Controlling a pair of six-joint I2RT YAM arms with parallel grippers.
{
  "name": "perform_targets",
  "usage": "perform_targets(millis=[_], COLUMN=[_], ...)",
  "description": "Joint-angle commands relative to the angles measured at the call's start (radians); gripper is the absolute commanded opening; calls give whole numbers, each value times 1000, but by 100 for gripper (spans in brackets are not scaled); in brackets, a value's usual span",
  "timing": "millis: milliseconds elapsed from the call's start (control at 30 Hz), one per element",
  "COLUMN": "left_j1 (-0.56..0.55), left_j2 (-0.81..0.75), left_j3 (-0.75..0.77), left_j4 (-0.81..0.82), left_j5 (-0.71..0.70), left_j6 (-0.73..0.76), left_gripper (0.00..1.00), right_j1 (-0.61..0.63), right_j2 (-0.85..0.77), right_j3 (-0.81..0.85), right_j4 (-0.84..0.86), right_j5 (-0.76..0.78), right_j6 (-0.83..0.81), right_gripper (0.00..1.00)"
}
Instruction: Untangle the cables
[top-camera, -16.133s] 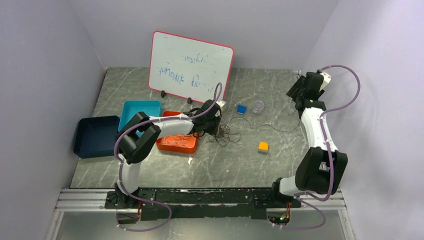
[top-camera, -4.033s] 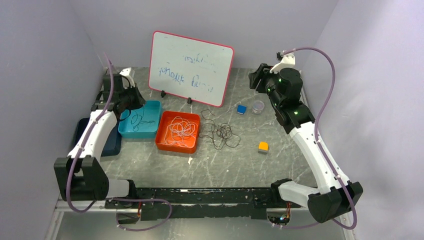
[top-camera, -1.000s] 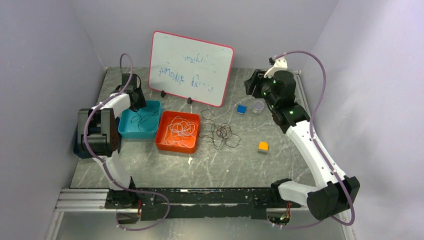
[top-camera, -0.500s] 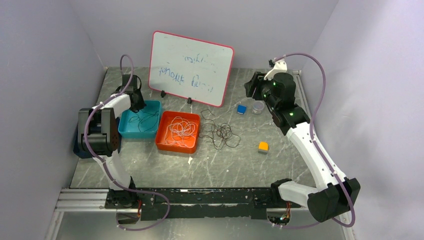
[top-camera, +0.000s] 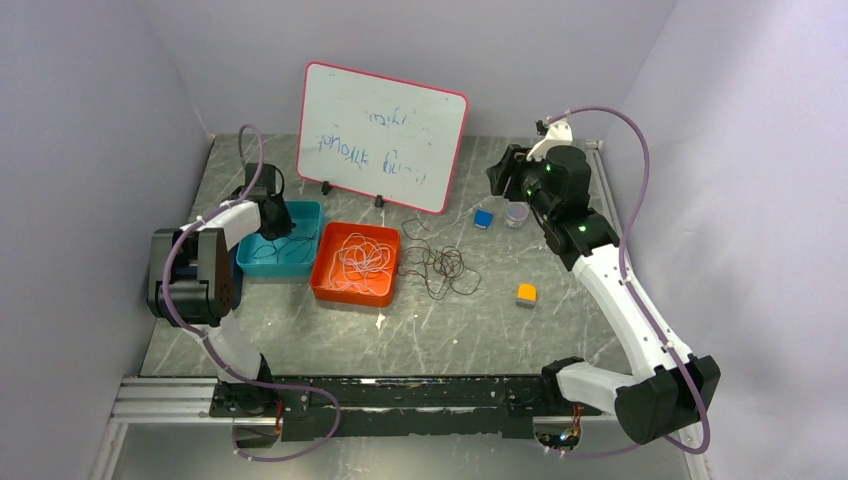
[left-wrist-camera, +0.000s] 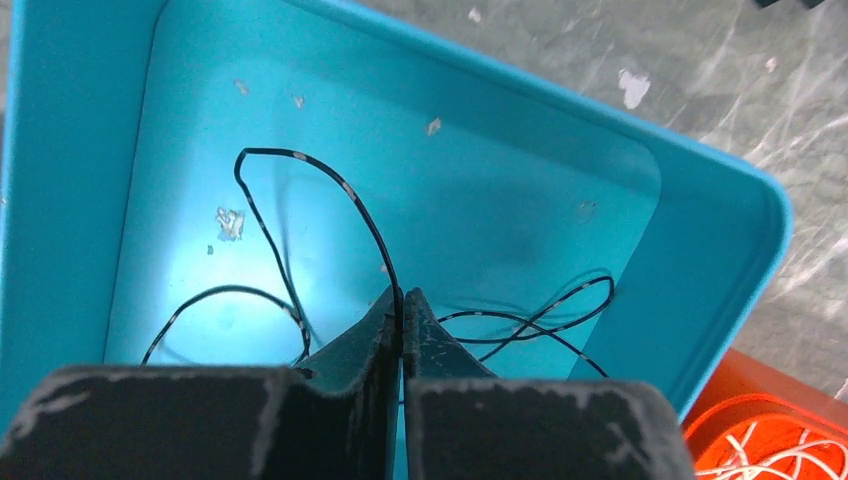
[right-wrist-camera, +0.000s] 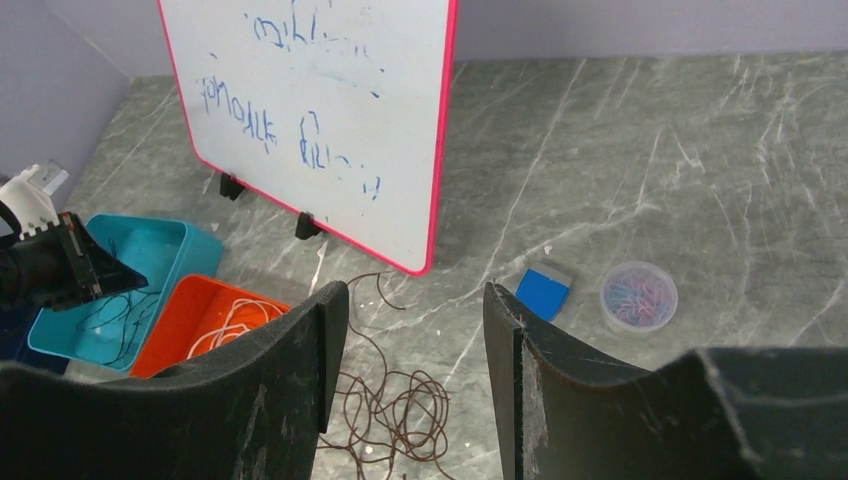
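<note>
A black cable (left-wrist-camera: 300, 200) lies in loose loops in the teal tray (left-wrist-camera: 690, 270). My left gripper (left-wrist-camera: 401, 312) is shut on a strand of it, low over the tray; in the top view the left gripper (top-camera: 283, 222) is at the tray's back. A white cable (top-camera: 362, 255) is coiled in the orange tray (top-camera: 333, 290). A dark brown cable (top-camera: 437, 267) lies tangled on the table right of the orange tray; it also shows in the right wrist view (right-wrist-camera: 400, 410). My right gripper (right-wrist-camera: 415, 295) is open and empty, held high at the back right.
A whiteboard (top-camera: 382, 137) stands at the back centre. A blue block (top-camera: 484, 218) and a clear tub of clips (top-camera: 516, 213) sit under the right arm. An orange block (top-camera: 526, 294) lies right of the brown cable.
My left gripper has moved left into the teal tray, still shut on the black cable. The right arm has risen and moved left.
</note>
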Motion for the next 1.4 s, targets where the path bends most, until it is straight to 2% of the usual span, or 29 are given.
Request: perform_targets(millis=[0,200,333,433,767,1100,1367], left_j1=[-5,-4,-4,-4,-20,-231,-336], left_j2=[-8,-29,-75,-108,-270,-417,-413], left_j3=[-17,39,77,91,41,-12,14], left_j4=[-14,-36,-62,-71,-66,4,46], left_j5=[13,-8,1,25,97,92,88], left_j6=[-30,-11,17,39,97,68,58], left_gripper=[13,43,54,59,64,65,63], right_j1=[4,4,5,3,3,12,35], right_j2=[-7,-10,-10,-7,10,60,135], right_j3=[-9,-7,-11,-16,-43,-127,-235], right_j4=[25,16,17,21,-33,-172,-265], right_j5=[-14,-8,-8,-10,0,-99,-155], right_j6=[5,0,7,15,39,95,43], right_gripper=[56,56,56,56,56,56,59])
